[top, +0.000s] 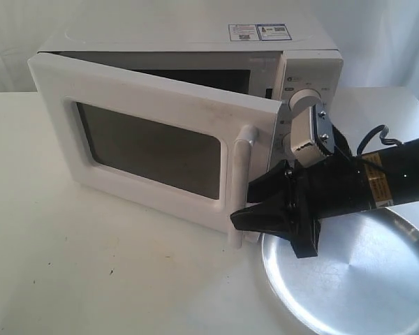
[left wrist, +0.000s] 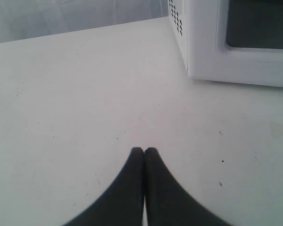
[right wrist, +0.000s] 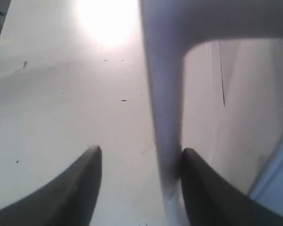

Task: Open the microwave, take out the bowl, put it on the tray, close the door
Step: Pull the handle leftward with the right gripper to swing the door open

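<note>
The white microwave (top: pixel 195 38) stands at the back of the table, and its corner also shows in the left wrist view (left wrist: pixel 203 52). Its door (top: pixel 153 105) is swung partly open toward the front. My right gripper (top: pixel 253 202) is open, and the vertical bar handle (top: pixel 239 174) passes between its fingers. In the right wrist view the handle (right wrist: pixel 165 117) lies against one finger of the right gripper (right wrist: pixel 141 150), with a wide gap to the other. The silver tray (top: pixel 363 279) lies at the front right under the right arm. The bowl is hidden. My left gripper (left wrist: pixel 144 150) is shut above bare table.
A white table (top: pixel 91 279) carries everything, with a pale curtain behind it. The dials (top: pixel 304 98) on the microwave's right panel sit just behind the right wrist. A black cable (top: pixel 377 136) loops off the right arm.
</note>
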{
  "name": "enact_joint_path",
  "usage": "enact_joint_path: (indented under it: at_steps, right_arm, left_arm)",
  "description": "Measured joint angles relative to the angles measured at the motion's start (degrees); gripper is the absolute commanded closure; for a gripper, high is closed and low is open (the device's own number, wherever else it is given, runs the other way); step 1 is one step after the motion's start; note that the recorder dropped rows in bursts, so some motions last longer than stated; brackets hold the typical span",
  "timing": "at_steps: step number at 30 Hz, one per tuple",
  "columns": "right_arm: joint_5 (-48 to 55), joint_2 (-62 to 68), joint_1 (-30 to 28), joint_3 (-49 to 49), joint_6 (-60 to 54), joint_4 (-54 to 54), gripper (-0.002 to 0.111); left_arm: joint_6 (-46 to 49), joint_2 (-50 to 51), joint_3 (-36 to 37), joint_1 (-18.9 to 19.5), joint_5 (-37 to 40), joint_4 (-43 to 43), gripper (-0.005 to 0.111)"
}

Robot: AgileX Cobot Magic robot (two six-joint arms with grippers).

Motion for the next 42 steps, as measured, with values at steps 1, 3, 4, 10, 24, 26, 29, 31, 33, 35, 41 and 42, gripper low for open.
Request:
enact_joint_path:
  at_steps: [1,3,4,10,24,26,29,31,33,35,41,42]
  right_arm:
    - [-0.1,-0.1,0.0,0.0,0.1,-0.2,0.050]
    - [-0.3,-0.3,0.0,0.0,0.5,-0.5,0.051]
    - [-0.3,-0.3,0.0,0.0,0.5,-0.6,0.052]
    - [-0.3,-0.3,0.0,0.0,1.7,-0.6,0.062]
    - [-1.6,-3.7,0.5,1.0,6.6,-3.0,0.070]
    - [-0.4,-5.4,0.5,2.3,7.4,-2.8,0.070]
    - [-0.1,-8.2,0.5,5.0,9.2,-2.8,0.070]
    - [0.0,-10.3,0.5,7.1,10.0,-2.8,0.070]
    - [0.6,-13.1,0.5,9.6,10.5,-2.8,0.071]
    - [3.5,-16.5,0.5,11.6,10.6,-2.8,0.075]
    - [22.6,-26.9,0.6,13.9,17.2,-2.9,0.108]
    - [26.7,-27.8,0.6,13.9,18.3,-2.8,0.108]
  left_arm:
    - [0.0,0.0,0.0,0.0,0.0,0.0,0.107]
    - [0.0,0.0,0.0,0.0,0.0,0.0,0.107]
    - [0.0,0.0,0.0,0.0,0.0,0.0,0.107]
    - [0.0,0.0,0.0,0.0,0.0,0.0,0.107]
    - [0.0,0.0,0.0,0.0,0.0,0.0,0.107]
    - [0.0,0.0,0.0,0.0,0.0,0.0,0.107]
    - [0.0,0.0,0.0,0.0,0.0,0.0,0.107]
    - [0.0,0.0,0.0,0.0,0.0,0.0,0.107]
    - [0.0,0.0,0.0,0.0,0.0,0.0,0.107]
    - [0.0,0.0,0.0,0.0,0.0,0.0,0.107]
    - [0.0,0.0,0.0,0.0,0.0,0.0,0.107]
    - [0.0,0.0,0.0,0.0,0.0,0.0,0.107]
